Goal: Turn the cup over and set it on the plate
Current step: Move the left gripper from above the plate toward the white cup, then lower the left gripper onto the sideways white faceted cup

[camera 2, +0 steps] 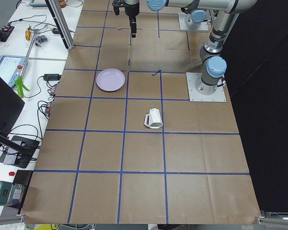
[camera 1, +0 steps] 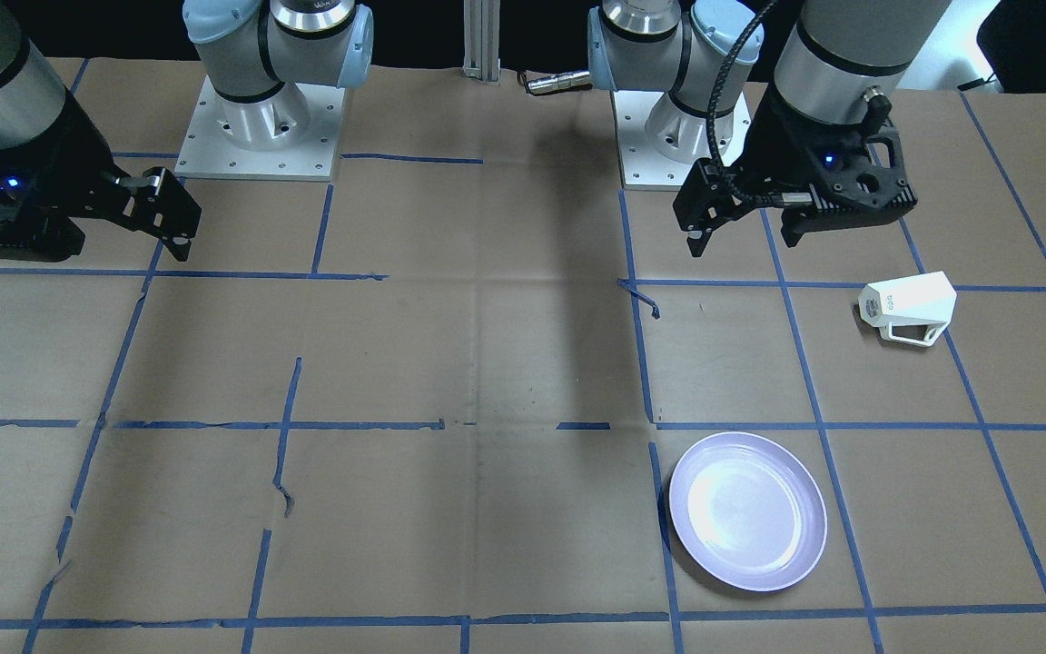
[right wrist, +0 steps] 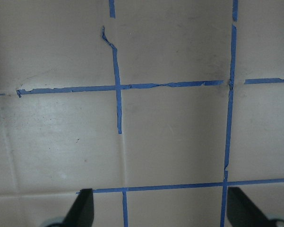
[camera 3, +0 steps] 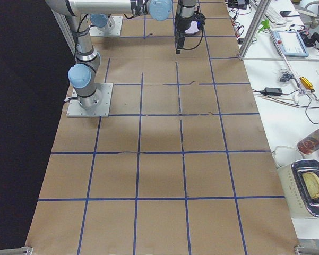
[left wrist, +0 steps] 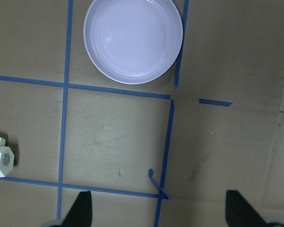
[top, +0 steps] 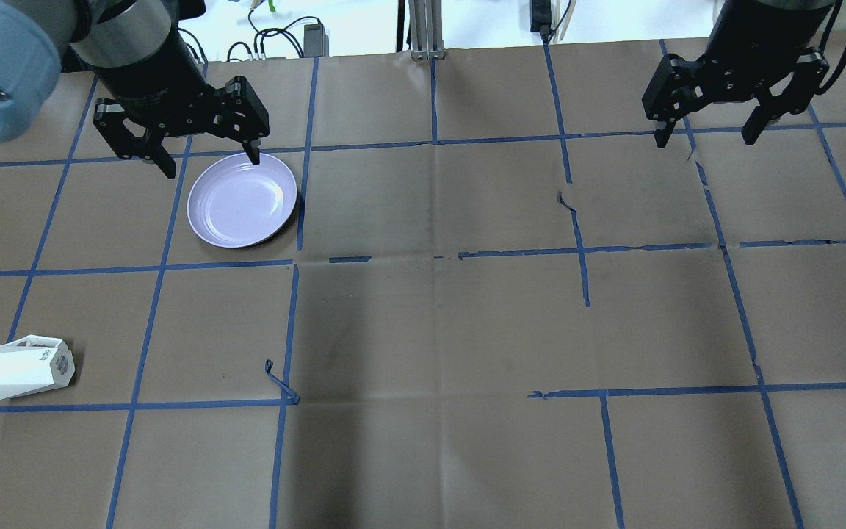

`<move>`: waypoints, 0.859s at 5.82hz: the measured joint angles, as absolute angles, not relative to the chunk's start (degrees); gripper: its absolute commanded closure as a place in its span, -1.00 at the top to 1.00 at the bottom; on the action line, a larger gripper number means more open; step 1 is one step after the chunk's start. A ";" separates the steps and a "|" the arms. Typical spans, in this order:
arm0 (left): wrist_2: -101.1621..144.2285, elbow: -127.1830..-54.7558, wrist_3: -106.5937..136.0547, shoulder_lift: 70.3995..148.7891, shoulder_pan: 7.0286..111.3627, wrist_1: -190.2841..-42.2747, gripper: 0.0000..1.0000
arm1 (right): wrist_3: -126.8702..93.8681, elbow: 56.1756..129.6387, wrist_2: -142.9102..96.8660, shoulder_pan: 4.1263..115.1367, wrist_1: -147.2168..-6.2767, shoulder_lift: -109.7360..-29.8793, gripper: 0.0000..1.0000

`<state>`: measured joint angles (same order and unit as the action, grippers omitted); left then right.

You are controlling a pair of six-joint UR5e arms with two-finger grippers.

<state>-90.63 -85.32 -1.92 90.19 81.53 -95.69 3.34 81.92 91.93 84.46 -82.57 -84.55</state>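
The white faceted cup point(top: 20, 367) lies on its side on the brown paper near the table's left front, apart from both grippers. It also shows in the front view point(camera 1: 909, 302), the left side view point(camera 2: 153, 118) and at the left edge of the left wrist view point(left wrist: 0, 161). The pale lavender plate point(top: 241, 200) lies flat and empty farther out; it shows in the front view point(camera 1: 747, 510) and the left wrist view point(left wrist: 133, 40). My left gripper point(top: 211, 165) hangs open and empty, high above the table off to one side of them. My right gripper point(top: 704, 139) is open and empty at the far right.
Blue tape lines grid the paper-covered table point(top: 438, 330). A loose curl of tape point(top: 280, 382) sticks up near the middle left. The two arm bases point(camera 1: 260, 127) point(camera 1: 682, 127) stand at the robot's edge. A side bench with devices point(camera 3: 302, 159) runs along the operators' side.
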 measured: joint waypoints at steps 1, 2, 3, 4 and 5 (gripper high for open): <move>-90.77 -85.34 -11.01 89.23 74.24 -97.39 0.97 | 3.34 81.91 91.93 84.47 -82.58 -84.55 1.00; -90.93 -85.32 -22.19 88.84 65.13 -98.43 0.97 | 3.34 81.91 91.93 84.47 -82.54 -84.55 1.00; -91.05 -85.28 -34.34 89.27 55.39 -98.62 0.97 | 3.34 81.91 91.93 84.47 -82.53 -84.55 1.00; -91.06 -85.19 -46.89 90.63 45.79 -98.34 0.97 | 3.34 81.89 91.93 84.47 -82.55 -84.55 1.00; -91.00 -85.12 -57.09 92.68 37.97 -97.69 0.97 | 3.34 81.88 91.93 84.47 -82.59 -84.55 1.00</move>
<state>-91.00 -85.12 -57.09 92.68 37.97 -97.69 3.34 81.88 91.93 84.47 -82.59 -84.55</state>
